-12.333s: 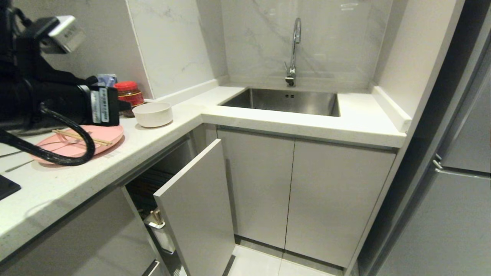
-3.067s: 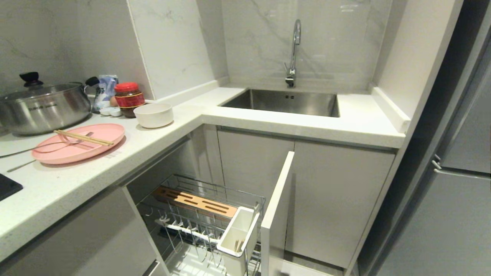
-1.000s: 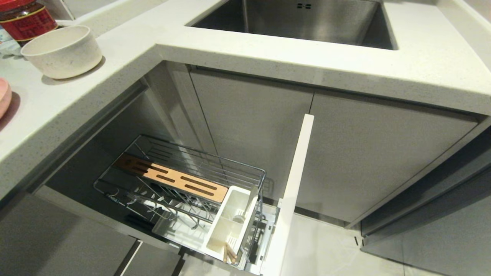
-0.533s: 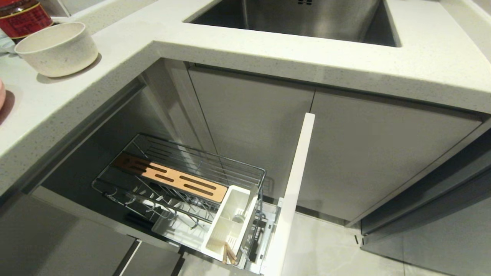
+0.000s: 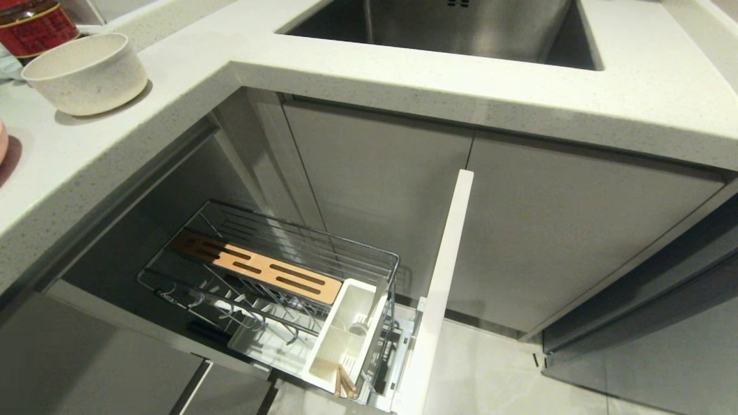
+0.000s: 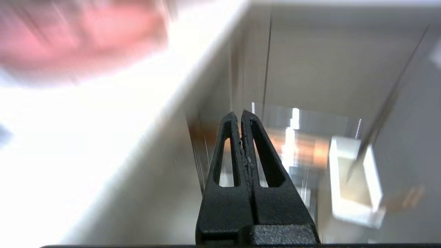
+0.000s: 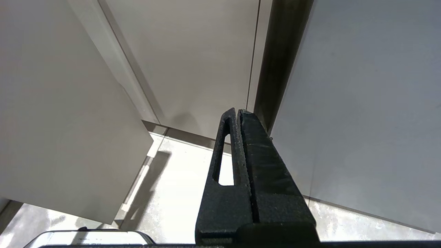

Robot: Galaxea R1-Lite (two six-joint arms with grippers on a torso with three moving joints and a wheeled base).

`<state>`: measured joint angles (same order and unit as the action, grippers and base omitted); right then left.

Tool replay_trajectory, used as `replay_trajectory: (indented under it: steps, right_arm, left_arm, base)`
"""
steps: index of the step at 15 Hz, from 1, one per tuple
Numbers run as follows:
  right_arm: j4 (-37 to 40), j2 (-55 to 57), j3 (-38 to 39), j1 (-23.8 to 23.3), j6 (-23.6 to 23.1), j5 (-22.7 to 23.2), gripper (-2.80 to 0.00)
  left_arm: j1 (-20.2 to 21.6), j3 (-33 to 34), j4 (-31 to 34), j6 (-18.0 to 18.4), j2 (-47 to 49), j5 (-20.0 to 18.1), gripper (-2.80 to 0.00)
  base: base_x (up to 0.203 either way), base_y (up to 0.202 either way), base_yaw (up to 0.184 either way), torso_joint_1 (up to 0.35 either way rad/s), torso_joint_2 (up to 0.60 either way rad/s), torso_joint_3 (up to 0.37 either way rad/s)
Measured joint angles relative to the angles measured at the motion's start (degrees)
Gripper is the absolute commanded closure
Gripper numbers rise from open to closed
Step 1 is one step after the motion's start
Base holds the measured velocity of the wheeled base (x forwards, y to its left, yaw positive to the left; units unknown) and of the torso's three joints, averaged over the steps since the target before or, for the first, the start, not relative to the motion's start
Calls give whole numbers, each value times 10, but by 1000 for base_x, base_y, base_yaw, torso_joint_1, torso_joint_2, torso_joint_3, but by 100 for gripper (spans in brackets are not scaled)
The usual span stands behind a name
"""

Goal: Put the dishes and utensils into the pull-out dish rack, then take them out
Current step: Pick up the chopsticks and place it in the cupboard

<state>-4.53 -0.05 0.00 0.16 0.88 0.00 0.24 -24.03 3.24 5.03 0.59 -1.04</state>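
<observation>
- Pink plate (image 5: 2, 147): a sliver at the head view's left edge, flat on the white countertop (image 5: 403, 75).
- Red-lidded jar (image 5: 36, 20): behind the bowl; label writing too small to read.
- Speckled bowl (image 5: 85, 72): upright, mouth up, on the countertop just right of the plate.
- Pull-out dish rack (image 5: 271, 276): drawn out below the counter, long axis running from the cabinet opening to its white front panel (image 5: 441, 288); plate slots empty.
- Slotted wooden strip (image 5: 256, 268): lies along the rack's length.
- White cutlery caddy (image 5: 346, 337): against the front panel; chopsticks (image 5: 344, 381) stand in its near compartment, tips up.
- Steel sink (image 5: 455, 29): top centre.
- Left gripper (image 6: 240, 115): clenched, empty, beside the counter edge above the rack.
- Right gripper (image 7: 237, 112): clenched, empty, over the floor by the cabinet doors.
</observation>
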Motion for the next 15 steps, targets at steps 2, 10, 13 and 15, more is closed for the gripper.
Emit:
replay_trajectory:
  steps: [2, 10, 13, 15]
  right_arm:
    - [0, 0, 0, 0, 0, 0, 0]
    - [0, 0, 0, 0, 0, 0, 0]
    - [0, 0, 0, 0, 0, 0, 0]
    - [0, 0, 0, 0, 0, 0, 0]
  left_arm:
    - [2, -168, 94, 11, 23, 1, 0]
    - [94, -561, 171, 1, 379, 9, 0]
    - [108, -631, 191, -79, 498, 58, 0]
    - [112, -675, 233, -132, 554, 97, 0]
  base:
    - [0, 0, 0, 0, 0, 0]
    - [0, 0, 0, 0, 0, 0]
    - [0, 0, 0, 0, 0, 0]
    - [0, 0, 0, 0, 0, 0]
